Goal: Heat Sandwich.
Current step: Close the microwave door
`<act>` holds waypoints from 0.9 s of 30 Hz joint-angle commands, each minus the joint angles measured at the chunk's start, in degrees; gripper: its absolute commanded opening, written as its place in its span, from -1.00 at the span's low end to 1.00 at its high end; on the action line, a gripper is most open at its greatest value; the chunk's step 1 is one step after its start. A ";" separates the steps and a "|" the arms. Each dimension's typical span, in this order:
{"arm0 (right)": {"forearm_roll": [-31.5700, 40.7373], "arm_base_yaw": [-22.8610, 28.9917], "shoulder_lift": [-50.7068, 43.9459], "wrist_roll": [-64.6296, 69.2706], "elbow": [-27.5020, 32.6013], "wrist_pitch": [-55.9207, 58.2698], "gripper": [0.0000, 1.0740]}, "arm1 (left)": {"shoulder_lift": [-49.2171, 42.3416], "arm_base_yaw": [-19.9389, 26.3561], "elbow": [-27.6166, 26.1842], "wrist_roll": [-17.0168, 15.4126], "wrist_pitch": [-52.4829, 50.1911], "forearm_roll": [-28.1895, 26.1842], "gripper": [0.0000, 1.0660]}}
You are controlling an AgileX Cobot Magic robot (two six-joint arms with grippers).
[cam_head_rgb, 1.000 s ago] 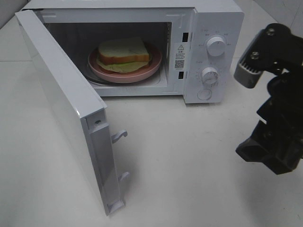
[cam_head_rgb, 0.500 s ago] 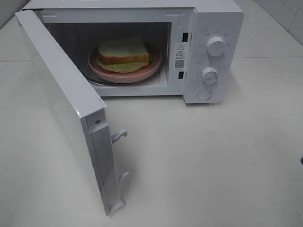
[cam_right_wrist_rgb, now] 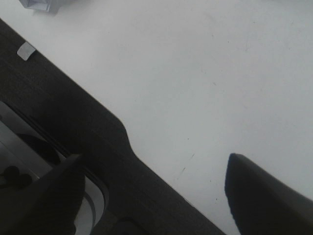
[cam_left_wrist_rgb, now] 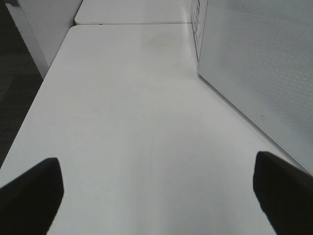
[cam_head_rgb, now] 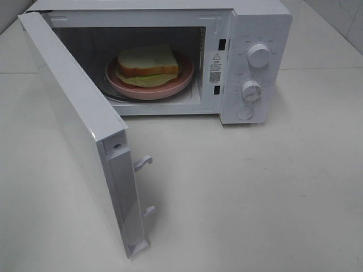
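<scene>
The white sliced-bread sandwich [cam_head_rgb: 147, 63] lies on a round pink plate [cam_head_rgb: 170, 89] inside the open white microwave [cam_head_rgb: 255, 34], ready for heating; left pincer [cam_left_wrist_rgb: 156, 193] and right pincer [cam_right_wrist_rgb: 156, 196] gape empty

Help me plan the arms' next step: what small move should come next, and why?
Probably move the left jaws, which are open but not yet at the door, to its outer face to nudge it toward closing: the sandwich already sits on the pink plate inside the microwave, and the door stands wide open.
</scene>
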 commanded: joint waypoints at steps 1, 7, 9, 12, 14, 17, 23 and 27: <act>-1.26 -2.41 -4.76 2.12 0.23 0.69 0.42 | -1.55 0.17 0.11 -0.11 -0.40 -0.34 0.94; -4.98 -10.54 -10.03 1.60 0.23 0.52 0.42 | -1.55 0.17 0.11 -0.11 -0.40 -0.34 0.94; -5.50 -11.75 -10.89 1.60 0.23 0.34 0.42 | -1.55 0.17 0.11 -0.11 -0.40 -0.34 0.94; -5.96 -15.07 -13.69 2.52 1.38 -1.43 0.42 | -1.55 0.17 0.11 -0.11 -0.40 -0.34 0.94; -5.84 -15.93 -14.50 2.64 2.29 -1.83 0.42 | -1.55 0.17 0.11 -0.11 -0.40 -0.34 0.94; -5.90 -19.14 -17.70 2.64 6.30 -4.18 0.42 | -1.55 0.17 0.11 -0.11 -0.40 -0.34 0.94; -5.50 -22.35 -21.77 2.92 10.08 -7.62 0.42 | -1.55 0.17 0.11 -0.11 -0.40 -0.34 0.94; -5.50 -25.04 -26.24 5.33 12.72 -9.22 0.42 | -1.55 0.17 0.11 -0.11 -0.40 -0.34 0.94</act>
